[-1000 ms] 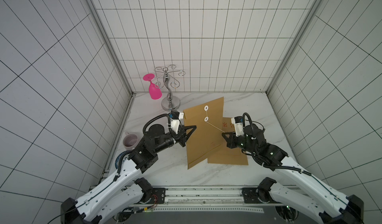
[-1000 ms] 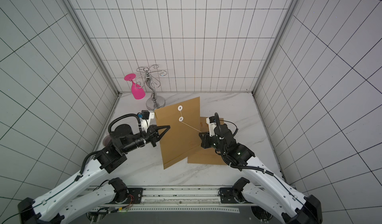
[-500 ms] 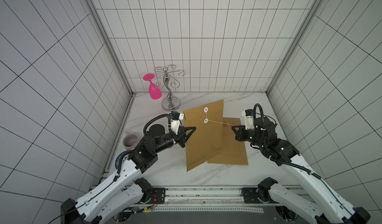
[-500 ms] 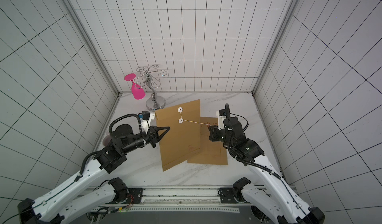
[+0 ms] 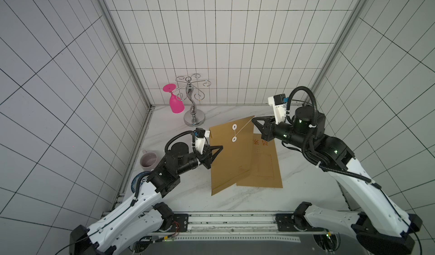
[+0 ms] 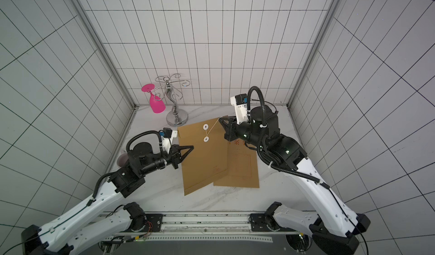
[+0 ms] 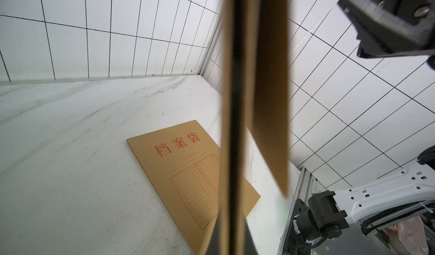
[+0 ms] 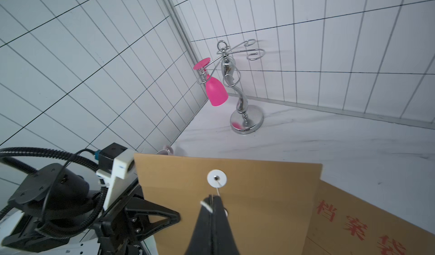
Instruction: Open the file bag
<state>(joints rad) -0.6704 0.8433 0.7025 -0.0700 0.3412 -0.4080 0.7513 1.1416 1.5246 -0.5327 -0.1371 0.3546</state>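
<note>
The left jaws pinch the side of the file bag (image 5: 229,155), which stands up between both jaws, while the right jaws clamp its white string (image 5: 244,125); the step looks like unwinding, so next pull the string gently off the round button (image 5: 234,139).

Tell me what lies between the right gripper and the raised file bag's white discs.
Only a thin white string, stretched from the right gripper to the discs on the file bag. Both top views show it.
</note>
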